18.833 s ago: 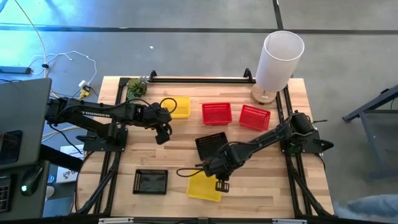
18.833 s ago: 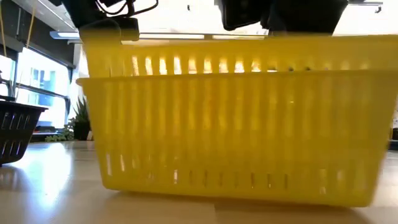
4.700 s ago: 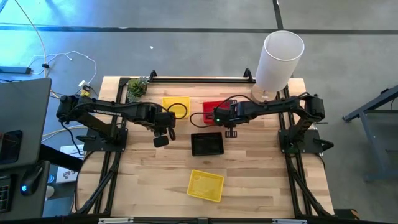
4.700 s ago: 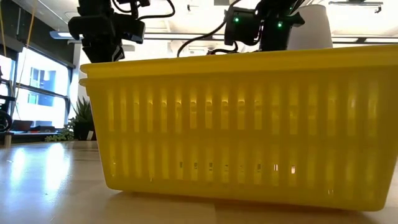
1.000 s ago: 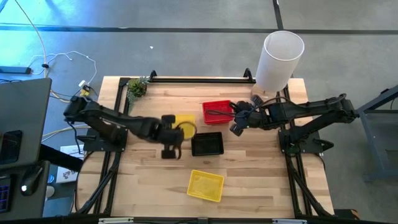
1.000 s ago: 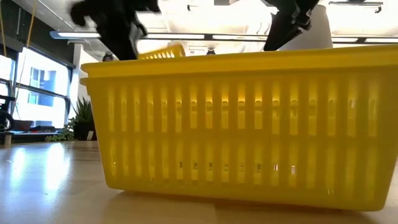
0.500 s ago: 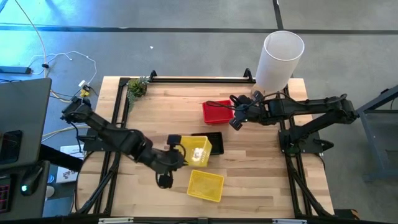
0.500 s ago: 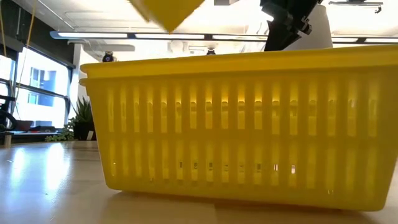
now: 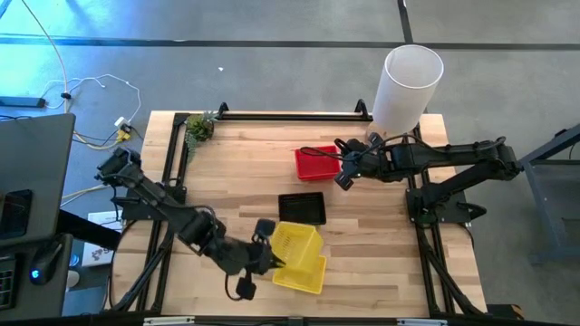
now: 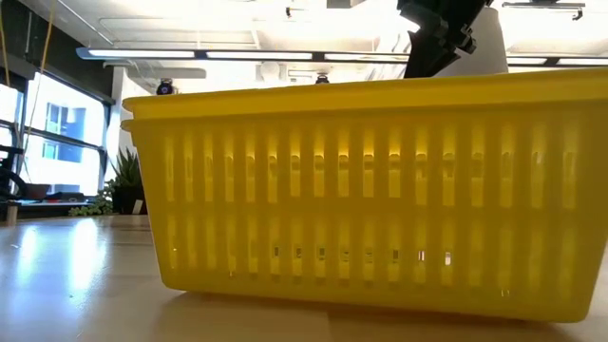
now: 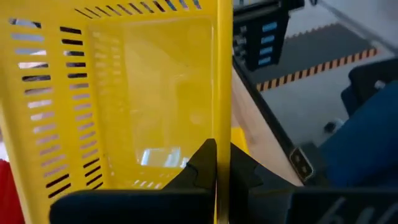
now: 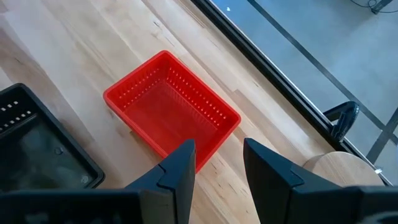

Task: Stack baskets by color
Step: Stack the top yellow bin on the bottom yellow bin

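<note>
My left gripper (image 9: 264, 257) reaches in from the table's left and is shut on a yellow basket (image 9: 295, 239), which sits tipped over the far left part of a second yellow basket (image 9: 306, 274). That second one rests on its base near the table's front edge and fills the low view (image 10: 361, 190). A black basket (image 9: 301, 208) stands at mid-table and a red basket (image 9: 316, 163) farther back. My right gripper (image 12: 217, 168) hovers open above the red basket's (image 12: 171, 109) right side. My left gripper pinches one side wall (image 11: 222, 118) of the yellow basket, one finger inside the basket and one outside. The fingers come from the table's left, slanting down. The basket is tilted, its open top turned up and toward my arm. Whether it touches the yellow basket below, I cannot tell.
A tall white cylinder (image 9: 408, 86) stands at the far right corner and a small plant (image 9: 199, 127) at the far left corner. Black rails (image 9: 290, 115) run along the table's far edge and sides. Bare wood lies at the left and near right.
My left gripper has carried the yellow basket from the middle of the table toward the near edge, past the black basket, tipping up as it went. The basket now sits tilted over the yellow basket at the front.
</note>
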Tool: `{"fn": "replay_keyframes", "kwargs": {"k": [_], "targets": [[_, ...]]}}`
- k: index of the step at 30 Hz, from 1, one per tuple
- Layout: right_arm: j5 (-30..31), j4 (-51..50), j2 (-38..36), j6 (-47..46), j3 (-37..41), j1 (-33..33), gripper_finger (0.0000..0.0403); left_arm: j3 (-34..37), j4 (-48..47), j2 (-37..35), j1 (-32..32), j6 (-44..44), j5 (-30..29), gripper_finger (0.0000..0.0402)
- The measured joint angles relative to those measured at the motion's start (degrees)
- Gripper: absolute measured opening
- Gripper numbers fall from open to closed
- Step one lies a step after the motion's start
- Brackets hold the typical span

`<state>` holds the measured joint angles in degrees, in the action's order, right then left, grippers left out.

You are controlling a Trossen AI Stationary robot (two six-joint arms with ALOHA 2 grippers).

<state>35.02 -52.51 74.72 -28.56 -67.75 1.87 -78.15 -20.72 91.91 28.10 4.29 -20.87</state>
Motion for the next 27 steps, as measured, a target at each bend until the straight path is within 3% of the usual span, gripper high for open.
{"fn": "replay_keyframes", "kwargs": {"k": [6, 22, 27], "targets": [[-0.10, -0.14, 0.00, -1.46, 0.00, 0.00, 0.0122, 0.00, -0.80, 4.44, 1.24, 1.36, -4.69, 0.0000], [-0.10, -1.69, -0.02, -4.61, 0.00, 0.00, 0.0122, 0.00, 1.21, 11.25, 1.99, 6.61, -1.22, 0.0000], [-0.10, -1.69, -0.01, -4.66, 0.00, 0.00, 0.0122, -4.41, -6.42, 11.30, 1.90, 6.65, -2.18, 0.0000]]}}
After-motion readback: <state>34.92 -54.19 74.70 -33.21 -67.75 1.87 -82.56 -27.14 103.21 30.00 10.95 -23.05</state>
